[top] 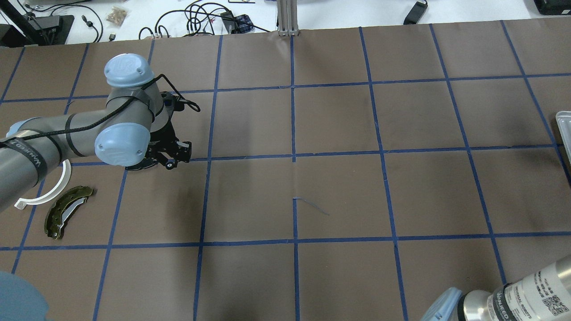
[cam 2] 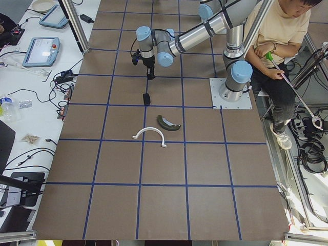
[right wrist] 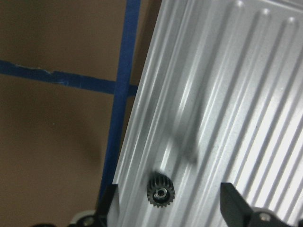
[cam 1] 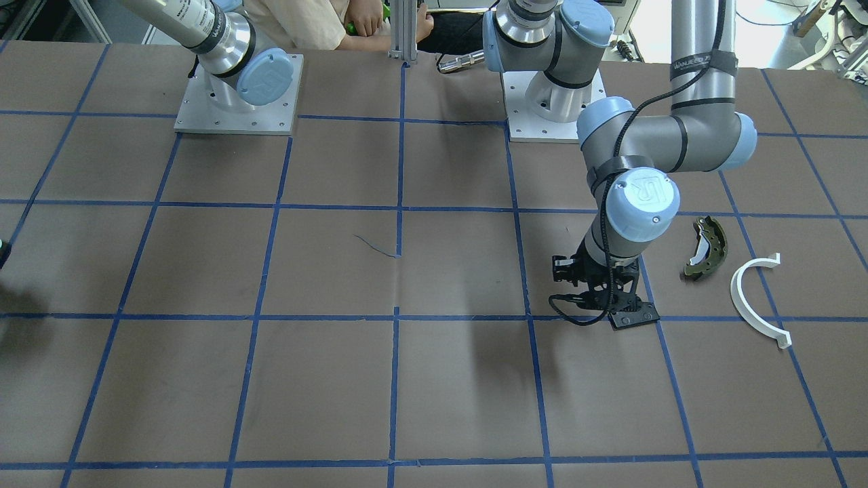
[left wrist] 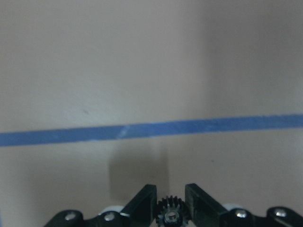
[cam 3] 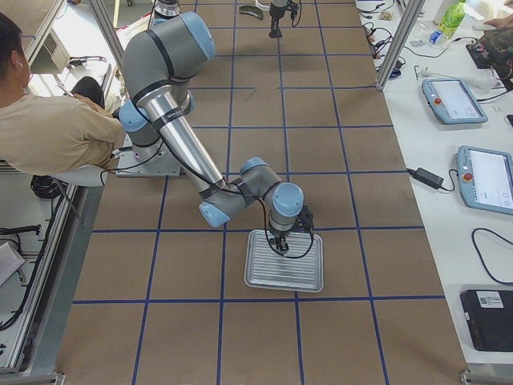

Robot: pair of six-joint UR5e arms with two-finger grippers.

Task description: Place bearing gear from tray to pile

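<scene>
Spotter: Gear (left wrist: 170,216) pinched in left end effector (left wrist: 170,201), over bare counter (left wrist: 142,71).
Planner: Where's pile?
Spotter: Left of it, twd robot: black pad (cam 1: 634,315) just beside, brake shoe (top: 67,211) & half-ring (top: 44,194) further left.
Planner: Right end effector (right wrist: 168,201)?
Spotter: Open, astride 2nd gear (right wrist: 160,193) on tray (right wrist: 227,94), far right. Left arm's nearer pile.

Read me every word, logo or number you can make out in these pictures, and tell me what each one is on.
"UR": the left arm's blue joint cap.
"UNIVERSAL ROBOTS", faint and partly under a strap: the left arm's grey tube.
Too small to read: the right arm's label with its square code.
</scene>
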